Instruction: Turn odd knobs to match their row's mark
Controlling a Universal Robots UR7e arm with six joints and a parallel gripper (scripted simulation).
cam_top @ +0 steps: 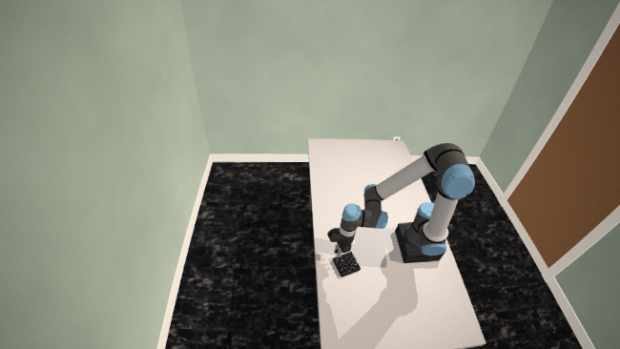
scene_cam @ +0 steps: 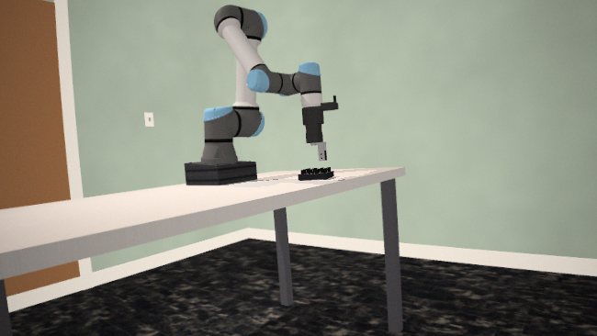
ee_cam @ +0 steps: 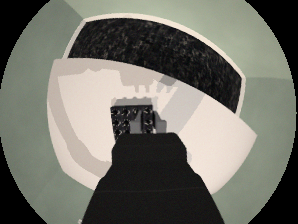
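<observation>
The black knob box [cam_top: 348, 266] [scene_cam: 315, 176] [ee_cam: 131, 107] stands flat on the table, with rows of small black knobs on top. In the wrist view several knobs show at its left and far parts; the rest are hidden behind the gripper. White marks show, but the printed names, the socket and the directions of the lines are too small to read. My gripper [cam_top: 339, 253] [scene_cam: 322, 160] [ee_cam: 147, 116] is partly open and empty. In the exterior view its fingertips are a little above the knob tops, with a gap between.
The white table [cam_top: 358, 167] [scene_cam: 138, 202] [ee_cam: 90, 110] bears the arm's dark base [cam_top: 420, 243] [scene_cam: 220, 173], which stands apart from the box. The table's long edge [cam_top: 315, 238] is close to the box on the side away from the base. Arm shadows cross the table top.
</observation>
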